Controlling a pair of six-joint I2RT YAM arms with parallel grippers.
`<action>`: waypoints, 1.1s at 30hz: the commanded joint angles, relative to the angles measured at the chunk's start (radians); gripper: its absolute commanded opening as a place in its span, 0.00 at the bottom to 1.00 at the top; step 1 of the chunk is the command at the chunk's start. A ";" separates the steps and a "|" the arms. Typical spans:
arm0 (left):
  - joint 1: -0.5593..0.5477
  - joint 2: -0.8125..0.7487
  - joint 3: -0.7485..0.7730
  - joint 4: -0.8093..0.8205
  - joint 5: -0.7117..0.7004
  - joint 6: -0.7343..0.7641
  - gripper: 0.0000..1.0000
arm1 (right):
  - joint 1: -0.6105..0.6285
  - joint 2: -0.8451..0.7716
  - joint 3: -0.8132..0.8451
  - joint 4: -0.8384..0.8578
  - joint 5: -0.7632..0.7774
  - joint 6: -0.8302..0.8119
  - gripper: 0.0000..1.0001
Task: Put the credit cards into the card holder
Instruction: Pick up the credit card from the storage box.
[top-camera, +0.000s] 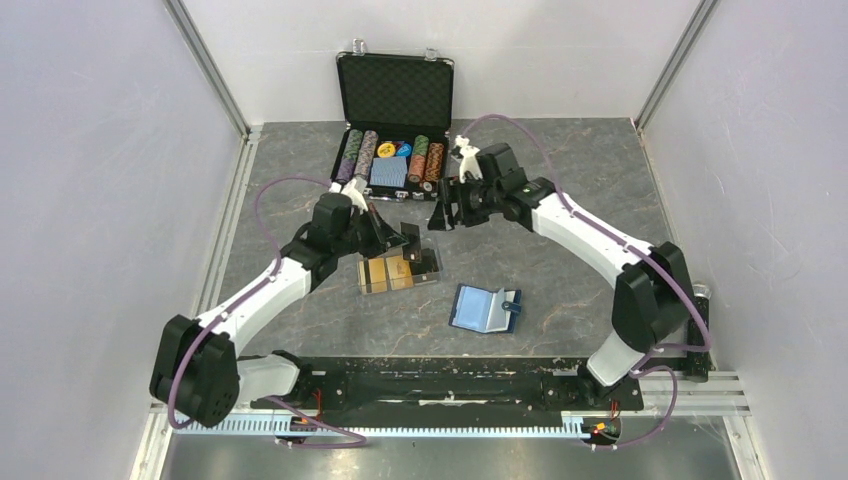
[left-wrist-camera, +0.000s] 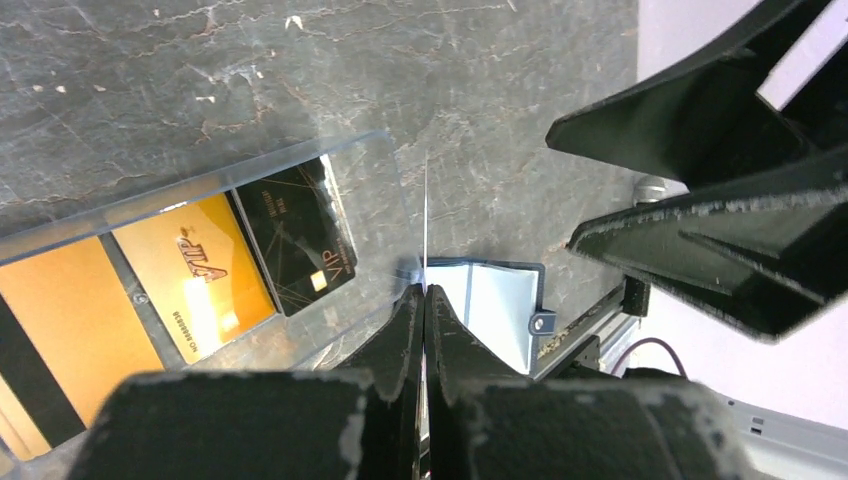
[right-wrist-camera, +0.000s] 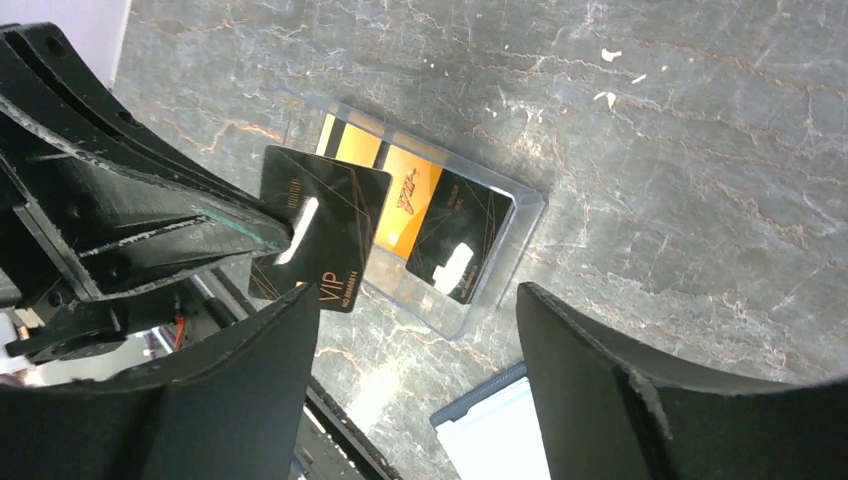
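Note:
My left gripper (top-camera: 398, 237) is shut on a black credit card (right-wrist-camera: 320, 235) and holds it in the air above the clear tray (top-camera: 432, 272). In the left wrist view the card (left-wrist-camera: 425, 220) shows edge-on as a thin line rising from the closed fingertips of the left gripper (left-wrist-camera: 425, 292). My right gripper (top-camera: 440, 212) stands open just right of that card, with nothing between the jaws of the right gripper (right-wrist-camera: 420, 390). A gold credit card (left-wrist-camera: 190, 275) and a black one (left-wrist-camera: 300, 235) lie in the tray. The navy card holder (top-camera: 485, 308) lies open on the table, nearer the arm bases.
A black chip briefcase (top-camera: 393, 130) stands open at the back with stacked poker chips and a blue deck. The tray's far rim (right-wrist-camera: 520, 215) is well below both grippers. Grey walls enclose the marbled table on three sides.

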 joint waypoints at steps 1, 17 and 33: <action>0.003 -0.071 -0.076 0.204 0.073 -0.092 0.02 | -0.064 -0.088 -0.108 0.150 -0.162 0.107 0.79; 0.002 -0.063 -0.155 0.631 0.317 -0.302 0.02 | -0.116 -0.190 -0.430 0.765 -0.500 0.529 0.57; 0.000 -0.062 -0.178 0.577 0.308 -0.295 0.23 | -0.093 -0.172 -0.451 0.809 -0.535 0.564 0.00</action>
